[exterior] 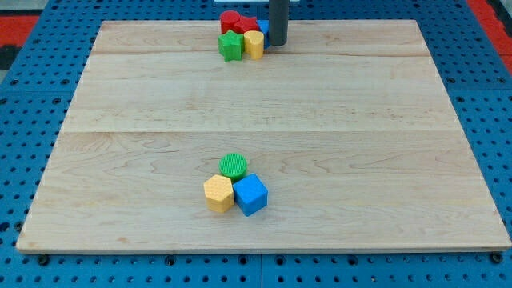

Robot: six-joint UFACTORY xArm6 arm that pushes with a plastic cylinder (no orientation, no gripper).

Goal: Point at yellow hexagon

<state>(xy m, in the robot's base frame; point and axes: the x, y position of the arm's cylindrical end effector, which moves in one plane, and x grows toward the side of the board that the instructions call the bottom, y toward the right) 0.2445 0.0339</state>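
Observation:
The yellow hexagon (218,193) lies on the wooden board (360,144) near the view's bottom centre. It touches a blue cube (251,194) on its right and a green round block (234,166) just above. My tip (277,43) is far off at the view's top centre, right next to another cluster: a yellow block (254,43), a green star-like block (231,46), red blocks (236,22) and a sliver of a blue block (263,27) partly hidden by the rod.
The board lies on a blue perforated table (40,96). A red area (492,12) shows at the view's top right corner.

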